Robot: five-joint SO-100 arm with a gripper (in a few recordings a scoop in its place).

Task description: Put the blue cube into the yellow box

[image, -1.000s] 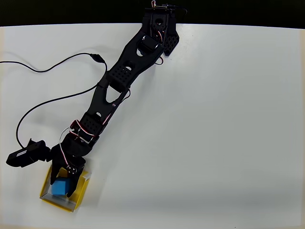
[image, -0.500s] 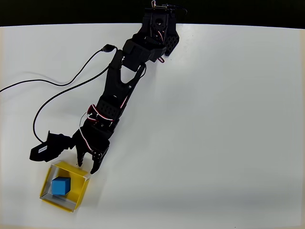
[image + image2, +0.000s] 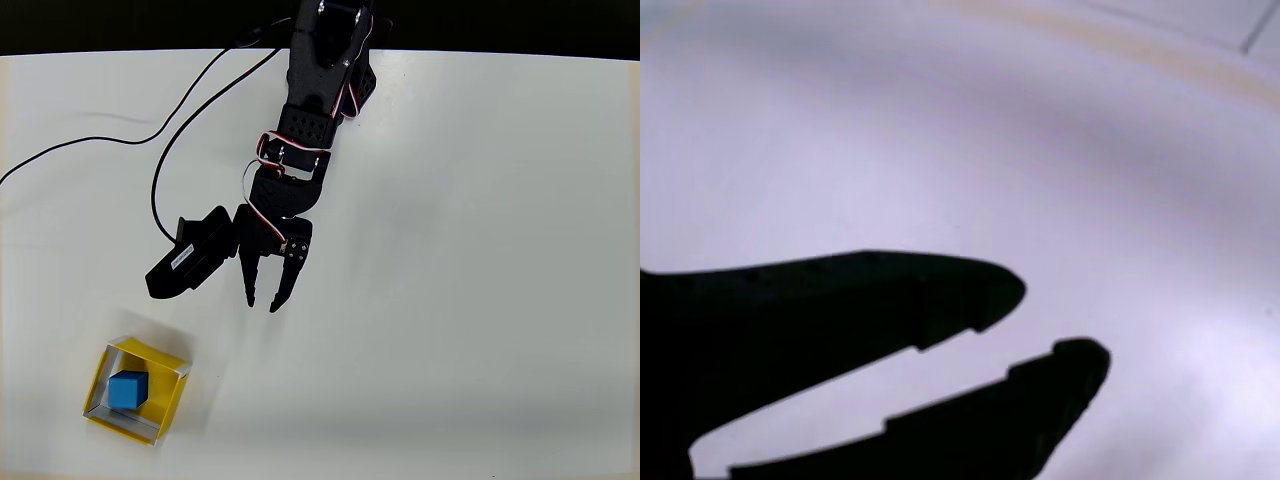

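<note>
The blue cube (image 3: 128, 390) lies inside the yellow box (image 3: 167, 398) near the table's lower left in the overhead view. My black gripper (image 3: 263, 304) hangs well up and to the right of the box, fingers pointing down the picture, open with a narrow gap and nothing between them. In the wrist view the gripper (image 3: 1055, 320) appears as two dark fingers slightly apart over the bare white table.
A black cable (image 3: 160, 135) loops over the table's upper left, running up to the arm's base (image 3: 330, 40) at the top edge. White table surface (image 3: 480, 260) spreads to the right.
The gripper let go of the cube in the box, lifted out and drew back up and to the right, away from the box. The cube stays in the box.
</note>
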